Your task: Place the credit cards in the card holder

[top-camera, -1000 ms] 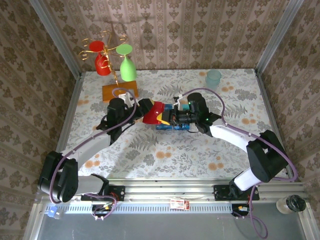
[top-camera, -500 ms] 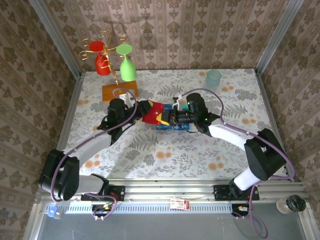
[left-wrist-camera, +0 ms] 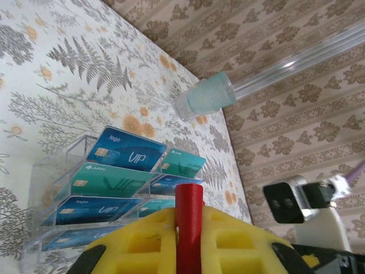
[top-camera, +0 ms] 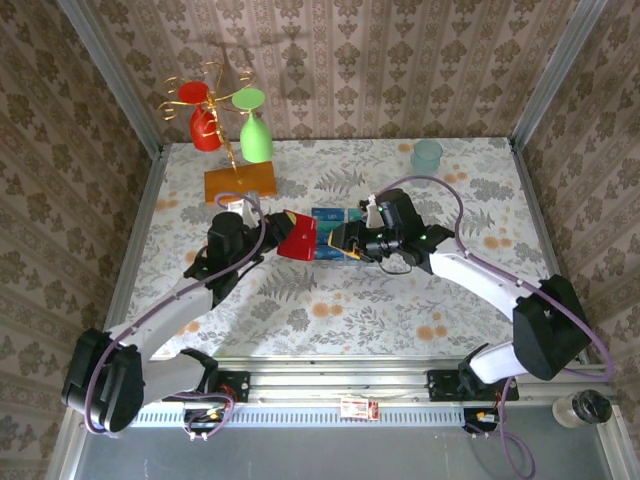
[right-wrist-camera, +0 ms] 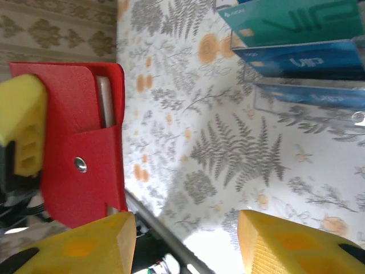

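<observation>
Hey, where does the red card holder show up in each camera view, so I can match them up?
Top external: holder at mid-table, just left of the clear rack.
Left wrist: holder edge-on at bottom centre, rack beyond it.
Right wrist: holder flat-on at the left, rack at top right.
Shared landmark: the rack with its blue and teal cards.

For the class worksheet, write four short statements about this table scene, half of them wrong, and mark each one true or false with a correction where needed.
1. The left gripper is shut on the red card holder. True.
2. The right gripper grips a blue card. False: its jaws stand open with nothing between them.
3. The credit cards sit in the clear tiered rack. True.
4. The teal cup stands at the table's near left corner. False: it stands near the far right corner.
</observation>
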Controlling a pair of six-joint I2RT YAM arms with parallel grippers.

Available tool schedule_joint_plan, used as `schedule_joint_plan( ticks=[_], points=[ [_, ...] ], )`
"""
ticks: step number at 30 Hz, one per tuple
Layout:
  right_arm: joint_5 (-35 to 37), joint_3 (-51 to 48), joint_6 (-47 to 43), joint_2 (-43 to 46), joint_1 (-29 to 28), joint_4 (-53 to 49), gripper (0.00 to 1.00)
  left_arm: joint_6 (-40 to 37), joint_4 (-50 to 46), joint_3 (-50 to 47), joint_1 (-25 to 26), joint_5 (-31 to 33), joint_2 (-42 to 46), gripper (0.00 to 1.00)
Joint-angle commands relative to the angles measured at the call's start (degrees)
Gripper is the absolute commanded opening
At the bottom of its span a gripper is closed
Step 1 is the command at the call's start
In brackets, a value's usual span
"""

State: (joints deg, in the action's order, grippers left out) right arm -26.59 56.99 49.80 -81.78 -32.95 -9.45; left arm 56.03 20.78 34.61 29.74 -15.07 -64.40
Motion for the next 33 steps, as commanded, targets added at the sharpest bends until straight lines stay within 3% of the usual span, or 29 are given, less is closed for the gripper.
schedule_joint_plan(
  ticks=[1, 9, 17, 25, 30, 33],
  points=[
    [14.72, 5.24, -7.93, 1.62, -4.09, -12.62, 0.51, -1.57, -2.82, -0.86, 1.62, 6.82, 2.49, 0.0],
    [25.41, 15.22, -11.45, -3.89, -12.05, -17.7, 0.57, 0.04, -2.96, -0.89, 5.73, 11.79, 2.53, 0.0],
    [28.67, 20.17, -12.53, -8.57, -15.21, -18.03, 0.6, 1.8, -2.28, -0.56, 7.64, 13.63, 1.78, 0.0],
    [29.18, 18.99, -11.3, -10.39, -15.63, -14.39, 0.58, 1.98, -2.12, 0.05, 9.34, 15.25, 1.65, 0.0],
    [33.61, 18.33, -11.04, -11.76, -15.64, -15.88, 0.49, 2.13, -1.67, 0.19, 9.84, 15.35, 1.14, 0.0],
    [37.5, 17.16, -10.79, -12.66, -15.62, -17.27, 0.33, 2.6, -0.94, -0.06, 10.01, 15.28, 0.95, 0.0]
  ],
)
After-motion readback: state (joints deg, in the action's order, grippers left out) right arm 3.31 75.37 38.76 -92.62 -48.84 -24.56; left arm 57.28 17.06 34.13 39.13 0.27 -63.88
